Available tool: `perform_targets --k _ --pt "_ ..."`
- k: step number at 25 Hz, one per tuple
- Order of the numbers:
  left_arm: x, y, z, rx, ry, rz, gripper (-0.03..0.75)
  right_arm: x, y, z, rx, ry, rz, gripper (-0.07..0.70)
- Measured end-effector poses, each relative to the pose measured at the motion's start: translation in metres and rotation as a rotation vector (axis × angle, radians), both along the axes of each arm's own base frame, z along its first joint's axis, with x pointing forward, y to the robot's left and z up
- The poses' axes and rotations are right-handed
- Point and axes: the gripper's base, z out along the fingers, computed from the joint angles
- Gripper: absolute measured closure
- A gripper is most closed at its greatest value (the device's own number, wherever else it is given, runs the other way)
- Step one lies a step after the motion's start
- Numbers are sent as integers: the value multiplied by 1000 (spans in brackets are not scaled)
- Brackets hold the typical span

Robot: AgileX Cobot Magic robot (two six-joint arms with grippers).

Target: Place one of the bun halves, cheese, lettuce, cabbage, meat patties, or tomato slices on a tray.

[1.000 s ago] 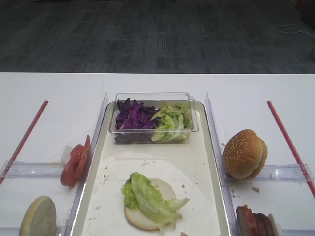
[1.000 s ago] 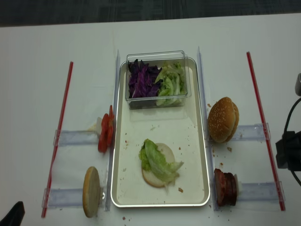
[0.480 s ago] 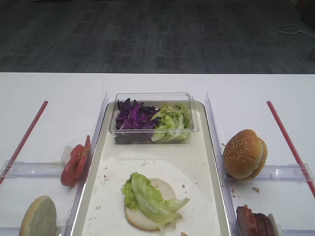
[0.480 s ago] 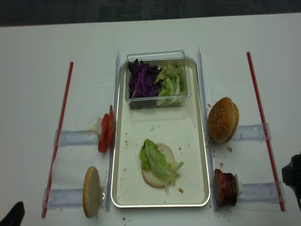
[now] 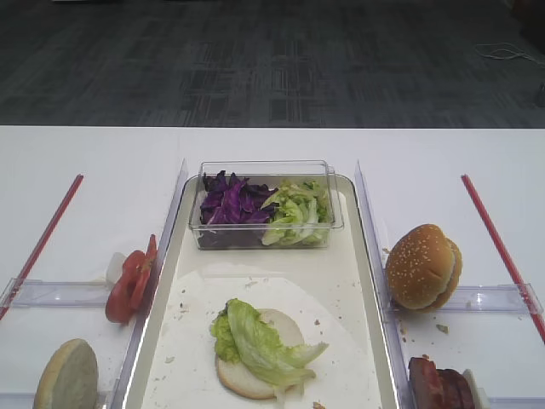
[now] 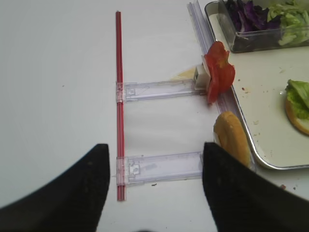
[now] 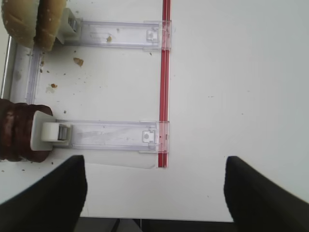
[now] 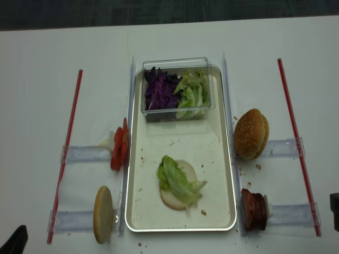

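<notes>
Green lettuce (image 8: pixel 177 179) lies loose on the bun (image 8: pixel 180 191), so either gripper (image 7: pixel 154 193) could knock it off.

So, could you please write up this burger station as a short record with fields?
tray: cream tray, crumbs scattered on it
on tray: flat bun half with a lettuce leaf lying over it
tub: clear tub at the tray's far end, purple cabbage left, green leaves right
left of tray: tomato slices, plain bun
right of tray: sesame bun, meat patties
right gripper: open, empty
left gripper: part open, empty
</notes>
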Motion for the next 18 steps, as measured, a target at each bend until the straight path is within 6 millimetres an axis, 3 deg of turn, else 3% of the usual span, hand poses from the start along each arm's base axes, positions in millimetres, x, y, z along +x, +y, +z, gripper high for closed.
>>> perform_targets --k 18 --pt "0 0 0 0 0 0 288 -33 2 9 -12 -218 1 53"
